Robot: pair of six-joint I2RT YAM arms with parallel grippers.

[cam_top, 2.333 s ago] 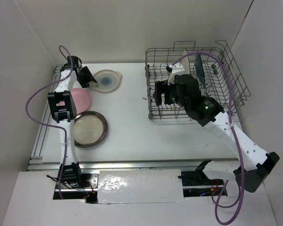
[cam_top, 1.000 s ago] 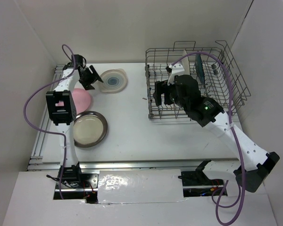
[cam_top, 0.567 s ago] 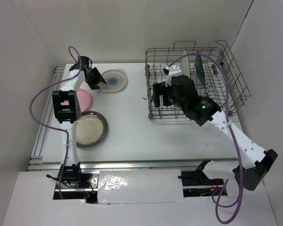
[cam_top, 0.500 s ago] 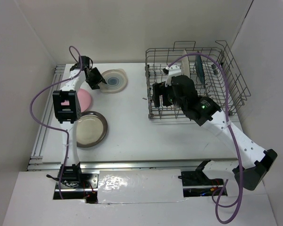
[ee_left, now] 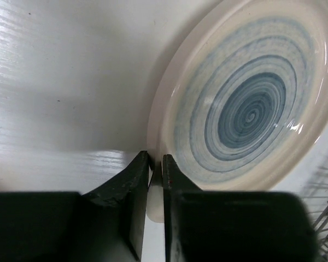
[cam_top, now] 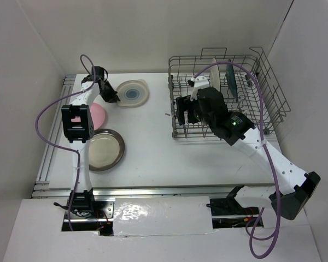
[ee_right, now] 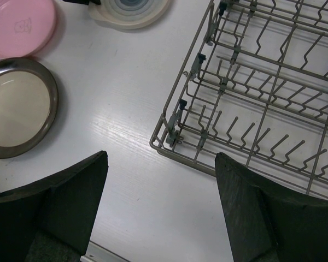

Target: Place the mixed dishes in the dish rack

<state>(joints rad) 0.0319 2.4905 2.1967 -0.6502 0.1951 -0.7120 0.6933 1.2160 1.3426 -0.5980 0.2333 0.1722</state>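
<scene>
The cream plate with blue centre (cam_top: 133, 93) lies flat at the back left; its rim fills the left wrist view (ee_left: 246, 109). My left gripper (cam_top: 112, 98) (ee_left: 156, 161) is shut on its near-left rim, one jaw on each side. The pink plate (cam_top: 99, 113) (ee_right: 19, 24) and the brown-rimmed cream plate (cam_top: 103, 149) (ee_right: 16, 112) lie flat near the left arm. The dish rack (cam_top: 177, 135) (ee_right: 180, 158) stands at the back right, with the dark teal plate (cam_top: 230, 81) and a pale plate (cam_top: 214, 65) upright in it. My right gripper (cam_top: 185, 112) (ee_right: 161, 155) hangs open and empty above the rack's front left corner.
White walls close in the table at the back and on both sides. The left arm's purple cable (cam_top: 49, 112) loops over the left edge. A small dark speck (cam_top: 167, 114) lies just left of the rack.
My left gripper has swung right to the cream plate and shut on its rim; the plate has slid a little to the right. My right arm has barely moved.
</scene>
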